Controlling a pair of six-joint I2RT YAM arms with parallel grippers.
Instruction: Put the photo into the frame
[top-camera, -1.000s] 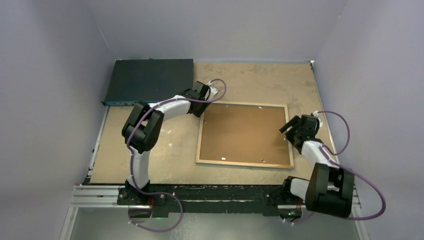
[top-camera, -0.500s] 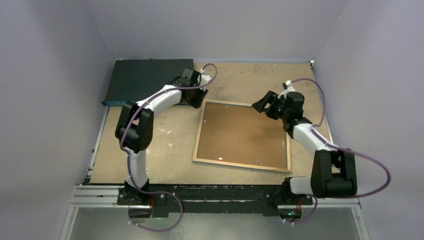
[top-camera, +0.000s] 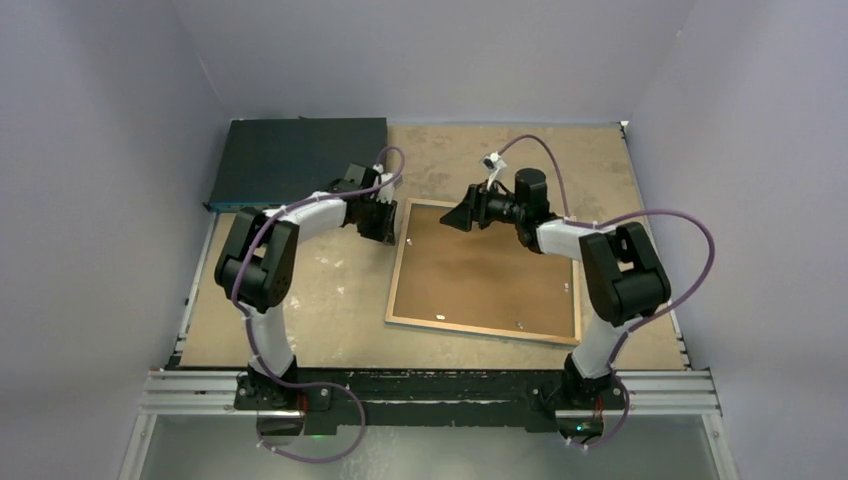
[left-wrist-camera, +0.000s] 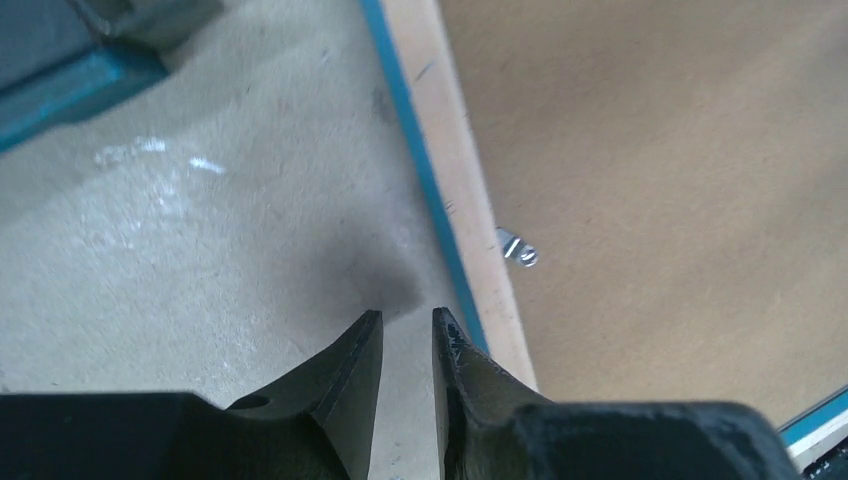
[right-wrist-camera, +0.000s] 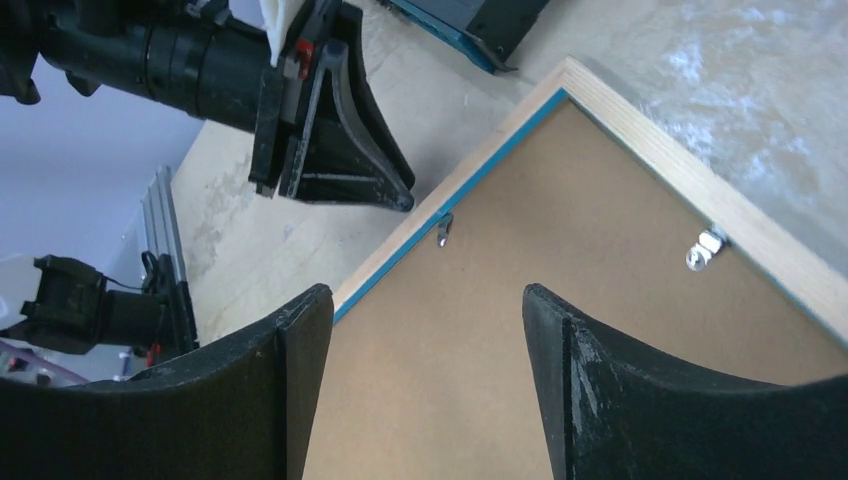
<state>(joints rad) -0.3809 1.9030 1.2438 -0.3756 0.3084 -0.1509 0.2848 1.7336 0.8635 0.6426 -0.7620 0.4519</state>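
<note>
Top external view: the thin blue-fronted, wood-rimmed picture frame (top-camera: 400, 262) lies face down at the middle of the desk (top-camera: 330, 290), brown backing board (top-camera: 485, 270) up, probably so its metal tabs (left-wrist-camera: 518, 248) can be reached. Beside its left rim hovers the left gripper (left-wrist-camera: 405, 325), nearly pressed together, empty; the right gripper (right-wrist-camera: 425, 300), spread wide, hangs over its far edge. No photo shows.

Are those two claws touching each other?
Apart. In the top view, a stretch of the frame lies between the left gripper and the right gripper.
</note>
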